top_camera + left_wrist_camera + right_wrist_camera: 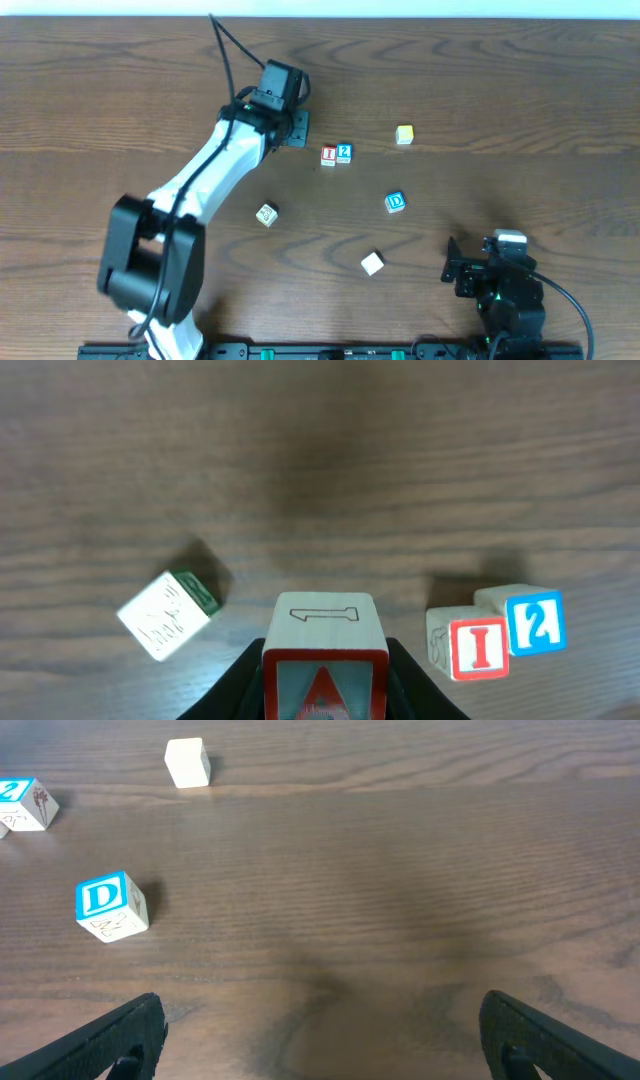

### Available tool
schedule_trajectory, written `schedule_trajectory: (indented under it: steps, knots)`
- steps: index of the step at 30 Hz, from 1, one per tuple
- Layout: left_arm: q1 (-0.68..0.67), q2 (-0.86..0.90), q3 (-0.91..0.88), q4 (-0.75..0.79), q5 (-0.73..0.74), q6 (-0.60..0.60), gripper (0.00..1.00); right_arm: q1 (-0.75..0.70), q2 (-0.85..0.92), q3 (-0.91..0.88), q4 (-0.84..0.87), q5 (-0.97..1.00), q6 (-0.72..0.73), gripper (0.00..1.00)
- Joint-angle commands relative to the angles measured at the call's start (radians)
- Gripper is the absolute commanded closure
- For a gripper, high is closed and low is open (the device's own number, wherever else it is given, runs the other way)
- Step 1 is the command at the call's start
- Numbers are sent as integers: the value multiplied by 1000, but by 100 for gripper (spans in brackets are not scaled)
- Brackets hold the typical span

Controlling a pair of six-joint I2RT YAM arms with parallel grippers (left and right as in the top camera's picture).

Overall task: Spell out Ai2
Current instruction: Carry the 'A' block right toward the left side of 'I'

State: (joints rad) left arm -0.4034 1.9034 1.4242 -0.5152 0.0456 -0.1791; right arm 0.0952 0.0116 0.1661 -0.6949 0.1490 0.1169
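My left gripper (297, 126) is shut on the red A block (325, 672), held above the table just left of the red I block (328, 155). The I block (478, 648) and the blue 2 block (344, 152) sit side by side touching; the 2 block also shows in the left wrist view (537, 622) and at the left edge of the right wrist view (22, 800). My right gripper (320, 1035) is open and empty, low over bare table at the front right (462, 270).
A blue D block (396, 202) lies right of centre, also in the right wrist view (108, 904). A plain white block (372, 263), a yellow block (404, 134) and a green-edged block (266, 214) lie scattered; the green-edged one shows in the left wrist view (168, 614).
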Motion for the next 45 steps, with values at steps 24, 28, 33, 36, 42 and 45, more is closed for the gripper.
schedule_trajectory:
  steps: [24, 28, 33, 36, 42, 45]
  knots:
    - [-57, 239, 332, -308, 17, -127, 94, -10, -6, -4, -2, -3, -6, 1]
    - [-58, 262, 332, -320, 18, -152, 94, -10, -6, -4, -2, -3, -6, 1]
    - [-60, 269, 330, -344, 33, -166, 94, -10, -6, -4, -2, -3, -6, 1]
    - [-68, 269, 330, -349, 35, -166, 94, -10, -6, -4, -2, -3, -6, 1]
    - [-96, 269, 329, -374, 33, -166, 94, -10, -6, -4, -2, -3, -6, 1]
    - [-102, 269, 328, -374, 33, -166, 94, -10, -6, -4, -2, -3, -6, 1]
